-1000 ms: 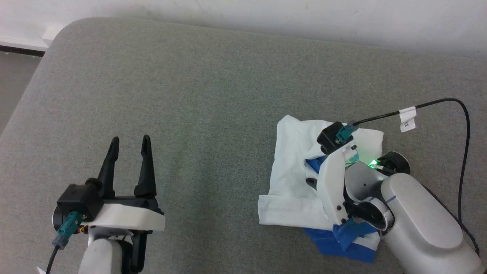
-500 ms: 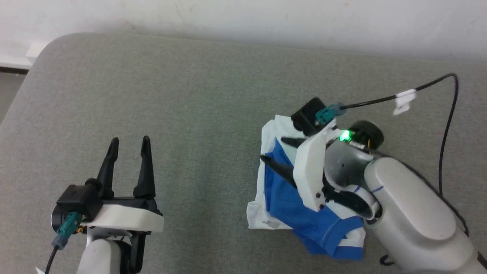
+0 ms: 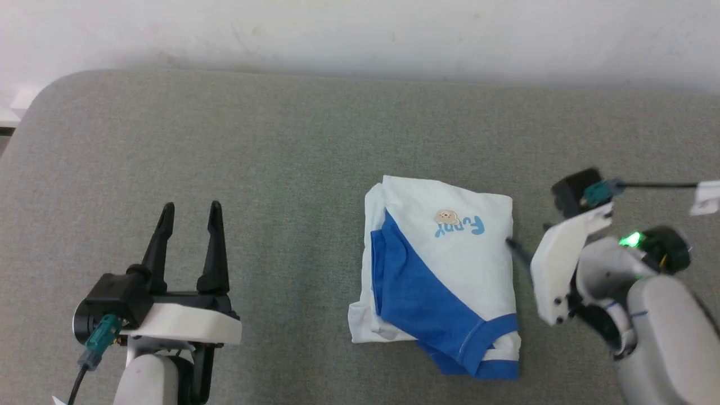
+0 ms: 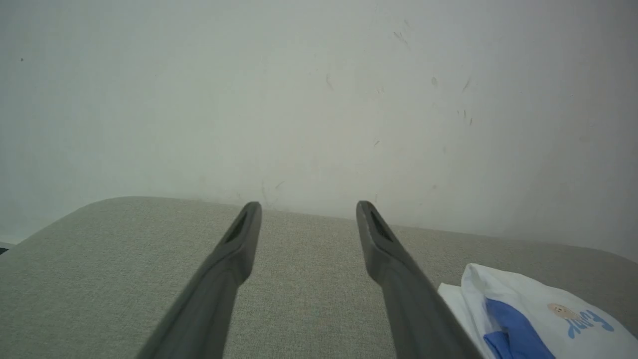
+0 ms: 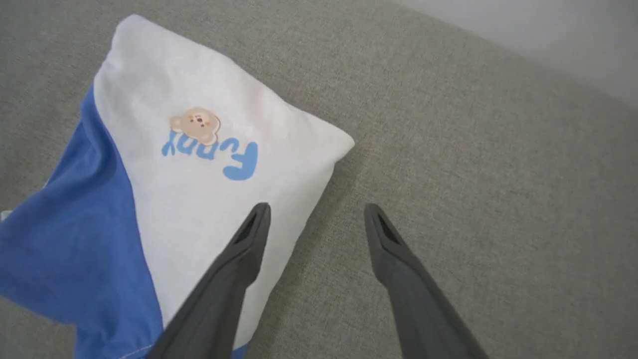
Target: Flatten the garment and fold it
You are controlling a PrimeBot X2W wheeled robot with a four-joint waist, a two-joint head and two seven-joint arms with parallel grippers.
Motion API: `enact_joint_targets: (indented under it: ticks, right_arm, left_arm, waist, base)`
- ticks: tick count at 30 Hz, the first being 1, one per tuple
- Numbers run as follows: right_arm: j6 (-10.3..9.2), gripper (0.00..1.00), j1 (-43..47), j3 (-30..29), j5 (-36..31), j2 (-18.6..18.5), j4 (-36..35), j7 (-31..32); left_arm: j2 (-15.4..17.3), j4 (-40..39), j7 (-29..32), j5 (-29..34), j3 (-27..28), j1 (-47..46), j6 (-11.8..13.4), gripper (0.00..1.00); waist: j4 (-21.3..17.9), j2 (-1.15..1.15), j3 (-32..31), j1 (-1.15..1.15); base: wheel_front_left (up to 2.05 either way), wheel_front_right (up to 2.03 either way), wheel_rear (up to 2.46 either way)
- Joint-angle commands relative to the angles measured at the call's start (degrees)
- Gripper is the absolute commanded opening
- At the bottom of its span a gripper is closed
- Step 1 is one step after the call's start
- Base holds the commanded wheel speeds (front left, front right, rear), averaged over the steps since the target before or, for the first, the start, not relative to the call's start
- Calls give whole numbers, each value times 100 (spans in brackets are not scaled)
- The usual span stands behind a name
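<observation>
The garment (image 3: 450, 264) lies folded into a compact packet on the grey cushion, right of centre. Its white panel faces up with a small bear print and blue lettering, a blue sleeve (image 3: 416, 292) crosses it and blue trim shows at its near edge. It appears too in the right wrist view (image 5: 199, 199) and at the left wrist view's lower right (image 4: 538, 319). My right gripper (image 3: 514, 247) hovers open and empty at the packet's right edge; its left finger (image 5: 244, 249) is over the white cloth. Far to the left, my left gripper (image 3: 191, 211) stands open and empty.
The grey padded surface (image 3: 281, 169) runs wide to the left and behind the garment, with a rounded corner (image 3: 39, 101) at the far left. A white wall (image 3: 360, 28) closes the back. A black cable with a white tag (image 3: 706, 197) trails from my right wrist.
My right gripper has let go of the garment and drawn back to the right. The cloth now lies as a folded packet, print side up. The head camera has tilted slightly.
</observation>
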Motion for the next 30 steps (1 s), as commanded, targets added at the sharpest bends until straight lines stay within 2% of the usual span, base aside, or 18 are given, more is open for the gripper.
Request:
enact_joint_targets:
  ticks: [1,10,16,18,19,24,27,30]
  right_arm:
    - [-5,100,100,6,-69,94,-28,32]
    - [-5,100,283,278,-474,352,674,117]
    - [-5,100,191,435,-473,422,1281,32]
    - [-5,20,131,431,-449,405,1414,-29]
    - [-5,0,94,420,-440,388,1457,-78]
    - [-5,0,-108,654,-263,193,1394,-199]
    - [-5,0,-231,931,-47,-31,1145,-162]
    - [-5,0,-399,1249,165,-346,829,-45]
  left_arm:
    - [16,-12,-27,19,-14,6,-34,100]
    - [-10,93,-27,-40,-151,-136,-64,100]
    - [-21,156,-27,-56,-177,-158,-78,100]
    - [-22,176,-27,-54,-173,-154,-82,100]
    - [-22,182,-27,-53,-170,-153,-84,100]
    - [-2,152,-27,-49,-102,-108,-85,100]
    - [22,77,-27,-47,-48,-55,-82,100]
    - [64,8,-27,-22,-35,-28,-80,100]
  waist:
    - [-2,0,30,0]
    - [169,0,204,0]
    - [273,0,244,0]
    - [277,0,238,0]
    - [273,0,238,0]
    - [27,0,206,0]
    - [-337,0,236,0]
    - [-872,0,332,0]
  base:
    - [0,0,0]
    - [0,0,0]
    - [0,0,0]
    - [0,0,0]
    - [0,0,0]
    - [0,0,0]
    - [0,0,0]
    - [0,0,0]
